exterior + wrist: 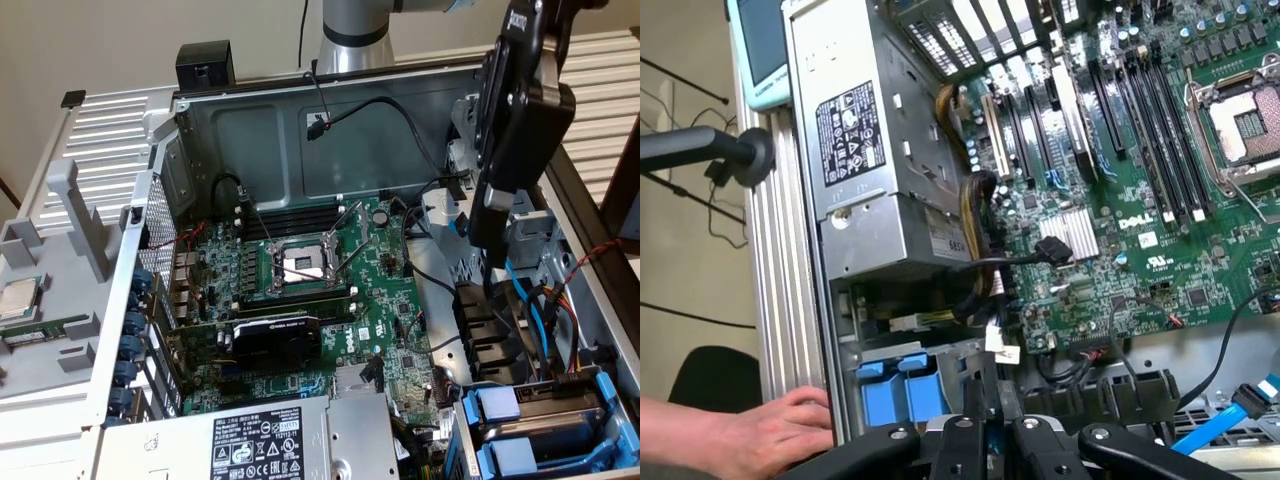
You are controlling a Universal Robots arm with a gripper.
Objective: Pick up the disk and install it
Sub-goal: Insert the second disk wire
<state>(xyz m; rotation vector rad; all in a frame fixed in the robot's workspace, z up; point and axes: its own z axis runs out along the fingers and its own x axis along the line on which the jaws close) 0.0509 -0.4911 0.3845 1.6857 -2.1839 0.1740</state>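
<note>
"Dell" is printed white on the green motherboard (1140,190), and the power supply (865,150) beside it carries a black label too small to read. The gripper (992,420) hangs over the open case (300,130) with its fingers nearly together, nothing between them. The disk (545,425), in its blue carrier, sits in the drive bay at the case's corner, partly cut off. A hand (770,430) rests on the case edge near that bay.

Open computer case (300,130): motherboard (330,290) lies flat inside, CPU socket (300,265) near its middle. Power supply (270,445) at near edge. Drive bays (545,430) in near right corner. Loose CPU chip (18,298) outside, far left.
</note>
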